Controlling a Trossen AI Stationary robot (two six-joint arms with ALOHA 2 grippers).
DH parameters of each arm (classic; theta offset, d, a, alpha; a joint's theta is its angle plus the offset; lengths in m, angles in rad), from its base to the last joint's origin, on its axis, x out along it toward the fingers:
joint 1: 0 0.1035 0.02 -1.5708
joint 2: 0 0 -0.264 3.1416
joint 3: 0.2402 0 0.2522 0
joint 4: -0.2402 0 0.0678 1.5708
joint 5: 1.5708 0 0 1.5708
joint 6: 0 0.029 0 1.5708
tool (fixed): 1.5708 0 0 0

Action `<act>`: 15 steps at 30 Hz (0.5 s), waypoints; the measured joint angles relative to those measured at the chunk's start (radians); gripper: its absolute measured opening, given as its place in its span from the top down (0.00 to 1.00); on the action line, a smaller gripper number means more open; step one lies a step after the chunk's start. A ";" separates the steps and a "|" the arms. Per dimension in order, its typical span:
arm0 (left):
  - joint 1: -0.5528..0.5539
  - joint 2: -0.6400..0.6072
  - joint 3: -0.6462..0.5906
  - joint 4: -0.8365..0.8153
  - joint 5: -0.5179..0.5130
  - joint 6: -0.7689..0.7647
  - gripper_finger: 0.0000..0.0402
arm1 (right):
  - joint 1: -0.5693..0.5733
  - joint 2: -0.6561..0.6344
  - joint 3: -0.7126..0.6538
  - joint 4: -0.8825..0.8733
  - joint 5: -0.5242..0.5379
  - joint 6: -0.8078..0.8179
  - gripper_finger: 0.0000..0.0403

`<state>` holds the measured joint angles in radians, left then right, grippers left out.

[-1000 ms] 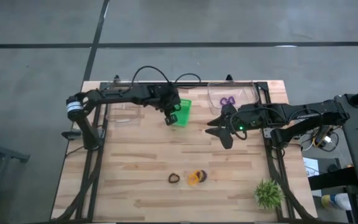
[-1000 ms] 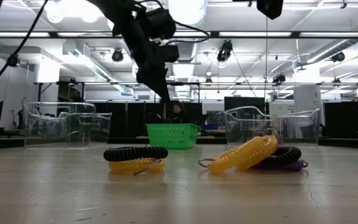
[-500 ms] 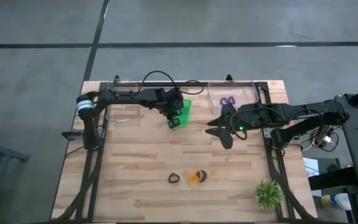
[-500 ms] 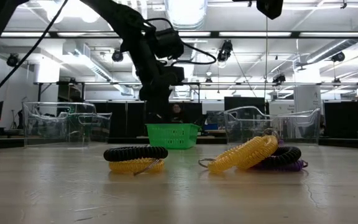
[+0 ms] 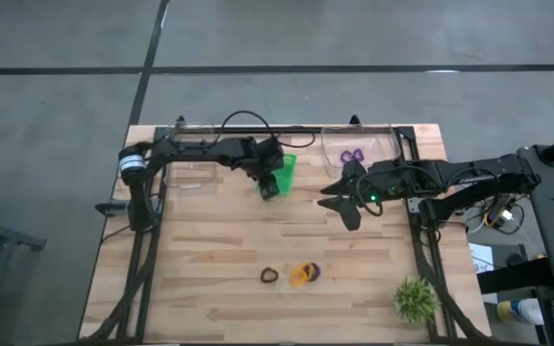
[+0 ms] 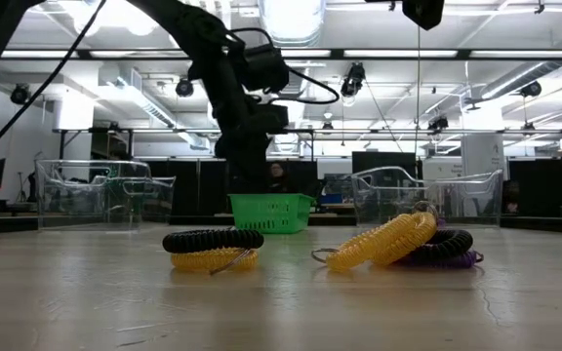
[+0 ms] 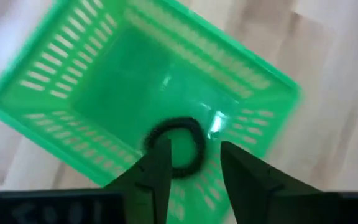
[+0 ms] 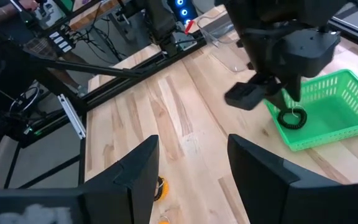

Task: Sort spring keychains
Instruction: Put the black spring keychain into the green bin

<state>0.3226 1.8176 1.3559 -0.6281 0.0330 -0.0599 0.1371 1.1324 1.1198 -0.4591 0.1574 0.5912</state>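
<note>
Left hand over the green basket, sorting part done

The left hand (image 7: 191, 177) hangs over the green basket (image 5: 284, 174), fingers opening above a black keychain (image 7: 178, 147) inside it. The right hand (image 5: 339, 206) waits, fingers apart, near the clear bin (image 5: 359, 150) holding purple keychains (image 5: 353, 156). A black keychain (image 5: 270, 276) and a mixed pile of keychains (image 5: 305, 274) remain on the near surface (image 5: 210, 240), unsorted.

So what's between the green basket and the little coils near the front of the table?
Only bare wood. The high view shows nothing between the green basket and the spring keychains.
</note>
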 joint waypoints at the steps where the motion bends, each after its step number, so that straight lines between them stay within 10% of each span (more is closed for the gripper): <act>1: -0.010 -0.004 0.004 -0.009 0.007 -0.001 0.66 | 0.000 0.000 0.000 0.000 0.000 0.000 0.54; 15: -0.295 -0.143 0.008 -0.046 0.104 0.031 0.66 | 0.000 0.000 0.000 0.002 0.001 0.000 0.54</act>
<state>0.0274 1.6745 1.3636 -0.6739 0.1369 -0.0292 0.1371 1.1324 1.1198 -0.4576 0.1585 0.5915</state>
